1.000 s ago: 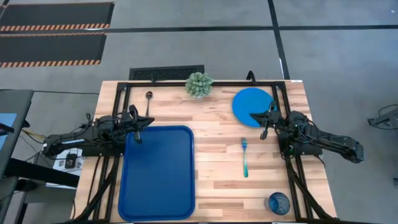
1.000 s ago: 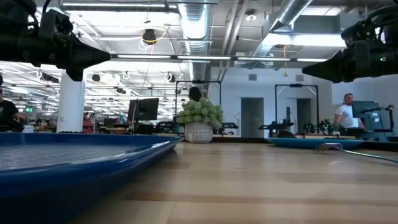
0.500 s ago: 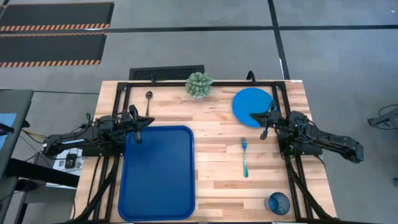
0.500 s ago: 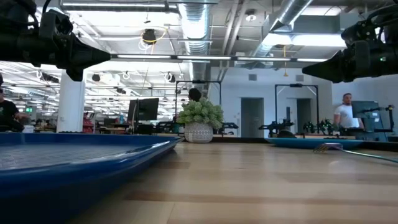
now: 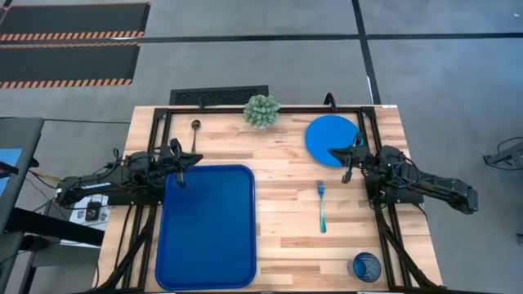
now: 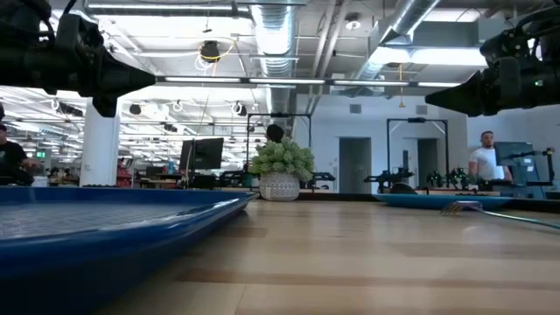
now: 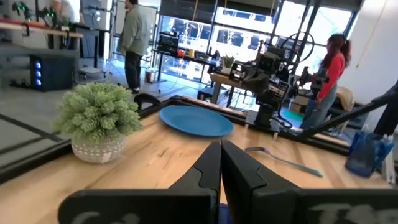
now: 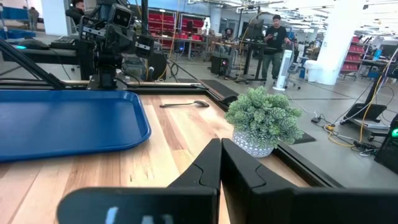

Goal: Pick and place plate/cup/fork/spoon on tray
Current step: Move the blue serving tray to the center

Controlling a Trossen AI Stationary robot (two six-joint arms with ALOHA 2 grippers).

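The dark-blue tray [image 5: 206, 227] lies flat on the table's left half. The round blue plate [image 5: 330, 139] lies flat at the far right. The teal-handled fork [image 5: 321, 205] lies flat right of the tray. The dark spoon [image 5: 194, 134] lies at the far left. The translucent blue cup [image 5: 366, 266] stands near the front right corner. My left gripper [image 5: 186, 158] is shut and empty above the tray's far left corner. My right gripper [image 5: 337, 152] is shut and empty above the plate's near edge.
A potted green plant [image 5: 261, 111] stands at the table's far edge, between spoon and plate. A black frame [image 5: 270, 108] runs along the far edge and both sides. Bare wood [image 5: 286, 196] lies between tray and fork. People show in the room beyond.
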